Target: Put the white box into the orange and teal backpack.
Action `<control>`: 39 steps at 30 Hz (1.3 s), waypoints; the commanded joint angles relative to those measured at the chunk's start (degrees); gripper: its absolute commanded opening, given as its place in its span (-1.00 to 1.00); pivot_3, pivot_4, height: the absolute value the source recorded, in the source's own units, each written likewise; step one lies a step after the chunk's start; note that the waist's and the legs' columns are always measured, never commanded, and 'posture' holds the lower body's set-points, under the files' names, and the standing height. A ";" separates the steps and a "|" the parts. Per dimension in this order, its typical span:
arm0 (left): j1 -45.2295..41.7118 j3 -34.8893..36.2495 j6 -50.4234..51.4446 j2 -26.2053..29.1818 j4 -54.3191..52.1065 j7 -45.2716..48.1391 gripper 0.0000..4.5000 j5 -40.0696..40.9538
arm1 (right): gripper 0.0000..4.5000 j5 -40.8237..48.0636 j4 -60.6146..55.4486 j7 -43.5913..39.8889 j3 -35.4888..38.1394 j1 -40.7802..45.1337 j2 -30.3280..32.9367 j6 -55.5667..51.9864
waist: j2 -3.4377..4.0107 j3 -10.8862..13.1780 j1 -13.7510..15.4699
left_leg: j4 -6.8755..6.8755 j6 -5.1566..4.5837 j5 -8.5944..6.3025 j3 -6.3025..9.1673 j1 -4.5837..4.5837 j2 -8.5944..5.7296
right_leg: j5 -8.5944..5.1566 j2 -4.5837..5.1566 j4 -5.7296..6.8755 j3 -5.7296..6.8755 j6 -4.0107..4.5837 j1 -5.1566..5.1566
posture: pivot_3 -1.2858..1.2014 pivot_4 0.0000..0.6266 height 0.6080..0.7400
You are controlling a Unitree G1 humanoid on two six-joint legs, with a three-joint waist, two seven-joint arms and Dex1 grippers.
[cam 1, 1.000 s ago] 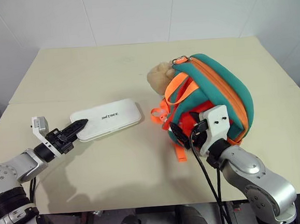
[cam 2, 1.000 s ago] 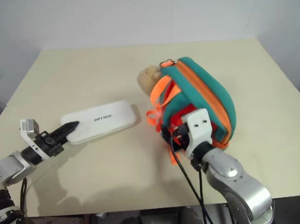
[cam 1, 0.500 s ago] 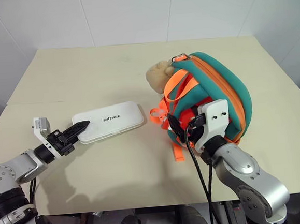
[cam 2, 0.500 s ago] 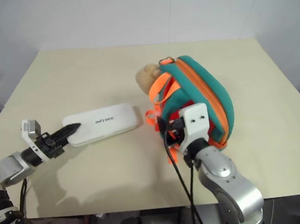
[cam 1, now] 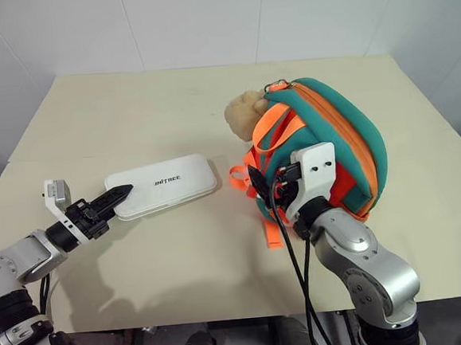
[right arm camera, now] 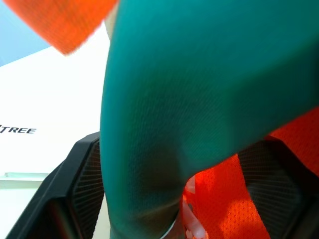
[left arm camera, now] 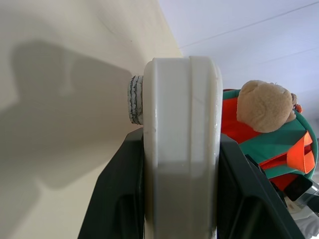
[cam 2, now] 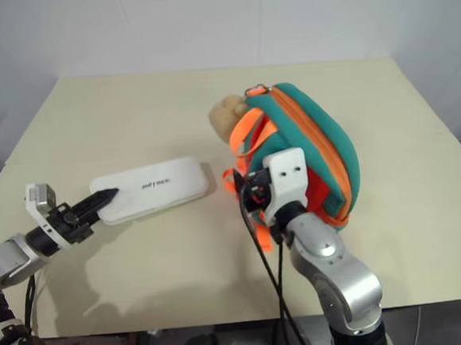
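One white box (cam 1: 164,186) outside backpack (cam 1: 336,144); contents unseen, possibly empty.

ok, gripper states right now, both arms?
Left gripper: shut on the white box.
Right gripper: fingers straddle a teal part of the backpack; grip cannot be told.

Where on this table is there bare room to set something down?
Free: the table's far strip behind the white box and backpack, the near edge between both arms, and the right side beyond the backpack. Crowded: the gap between box and backpack, where the right gripper works among straps.
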State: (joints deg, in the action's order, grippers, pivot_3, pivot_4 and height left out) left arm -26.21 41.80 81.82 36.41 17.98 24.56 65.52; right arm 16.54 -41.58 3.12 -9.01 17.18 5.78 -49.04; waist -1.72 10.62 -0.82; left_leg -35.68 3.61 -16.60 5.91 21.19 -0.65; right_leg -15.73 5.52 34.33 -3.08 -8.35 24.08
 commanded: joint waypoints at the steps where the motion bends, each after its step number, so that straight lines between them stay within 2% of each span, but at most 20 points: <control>1: 0.02 1.12 -0.71 0.65 -1.56 1.09 -0.41 1.51 | 0.41 -0.71 -0.33 -0.19 0.71 0.05 -0.49 0.49 | 0.00 0.00 -0.20 | 0.00 0.00 0.00 0.00 0.00 0.00 | 0.00 0.00 0.00 0.00 0.00 0.00 | 0.03 -0.52 1.00; 8: 0.15 1.06 -1.15 0.76 -1.54 1.57 -0.41 1.48 | -0.61 -0.75 -0.16 -1.44 1.42 -0.27 -0.06 1.65 | 0.00 0.00 -0.74 | 0.06 0.01 0.01 0.00 0.00 0.00 | 0.00 0.00 -0.02 0.00 0.00 0.01 | 0.03 -0.52 1.00; 10: 0.20 1.03 -1.35 0.92 -1.43 1.74 -0.41 1.39 | -0.76 -0.27 -0.36 -2.51 1.82 -0.43 0.09 2.14 | 0.00 0.00 -0.74 | 0.06 0.01 0.01 0.00 0.00 0.00 | 0.00 0.00 -0.02 0.00 0.00 0.01 | 0.03 -0.52 1.00; 17: -0.63 0.74 -2.97 2.41 0.23 3.11 -0.41 0.26 | -0.76 9.64 -4.36 -11.91 5.43 -2.06 2.22 0.57 | 0.00 0.00 -0.80 | 0.09 0.01 0.01 0.00 0.01 0.02 | 0.00 0.00 -0.04 0.00 0.00 0.02 | 0.03 -0.52 1.00; 26: -3.99 -2.19 -5.93 5.28 4.88 7.08 -0.41 -2.64 | -0.76 23.71 -7.40 -32.25 10.46 -4.27 17.78 3.02 | 0.00 0.01 -0.73 | 0.20 -0.01 -0.01 -0.04 0.05 0.02 | 0.00 -0.01 -0.24 0.02 0.00 0.02 | 0.03 -0.52 1.00; 32: -6.79 -4.84 -7.19 6.92 8.38 10.64 -0.41 -5.01 | -0.76 29.47 -3.64 -51.82 13.27 -4.07 28.27 10.36 | 0.00 0.01 -0.85 | 0.23 -0.03 -0.02 -0.08 0.06 0.04 | 0.00 -0.04 -0.30 0.02 -0.02 0.01 | 0.03 -0.52 1.00; 39: -9.06 -6.55 -7.65 8.65 10.91 14.39 -0.41 -6.74 | -0.76 33.39 2.04 -68.18 13.43 0.67 34.42 16.19 | -0.02 0.02 -0.79 | 0.17 -0.04 -0.02 -0.11 0.06 0.09 | 0.01 -0.08 -0.26 0.02 -0.02 0.02 | 0.03 -0.52 1.00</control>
State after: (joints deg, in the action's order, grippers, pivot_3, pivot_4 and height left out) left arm -33.95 34.71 74.89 43.37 29.21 36.94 58.71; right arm 47.53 -38.79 -61.58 3.51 17.23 39.65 -35.04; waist -1.74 10.64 -1.61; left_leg -35.51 3.57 -16.63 5.81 21.25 -0.55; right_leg -15.72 5.43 34.06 -3.05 -8.38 24.10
